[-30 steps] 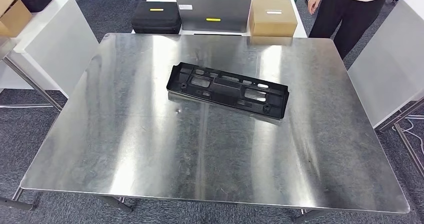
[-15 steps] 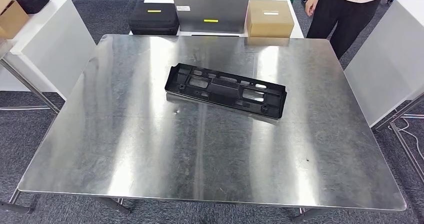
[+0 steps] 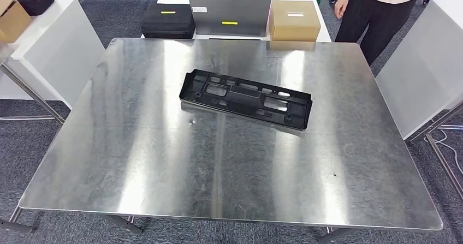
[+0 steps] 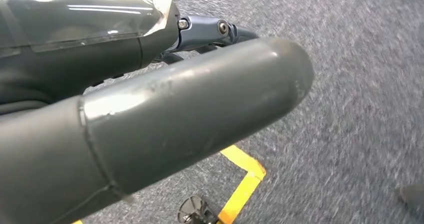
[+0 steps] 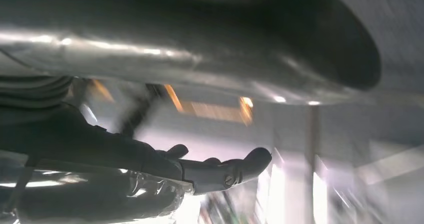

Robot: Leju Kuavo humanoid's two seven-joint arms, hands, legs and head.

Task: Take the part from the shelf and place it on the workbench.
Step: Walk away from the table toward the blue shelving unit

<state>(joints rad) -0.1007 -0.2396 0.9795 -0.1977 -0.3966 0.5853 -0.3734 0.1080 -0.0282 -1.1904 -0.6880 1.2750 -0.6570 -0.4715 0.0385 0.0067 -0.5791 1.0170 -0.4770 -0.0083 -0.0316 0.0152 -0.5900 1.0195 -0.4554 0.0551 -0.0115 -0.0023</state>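
The black part lies flat on the steel bench, a little beyond its middle, its long side slanting from far left to near right. The left hand hangs over grey carpet, holding nothing; its thumb juts out straight. The right hand holds nothing, fingers loosely apart. A person stands beyond the far right corner.

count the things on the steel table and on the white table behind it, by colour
black: 2, the part on the steel table and the case on the white table
grey: 1, the flat case
brown: 1, the cardboard box
total: 4
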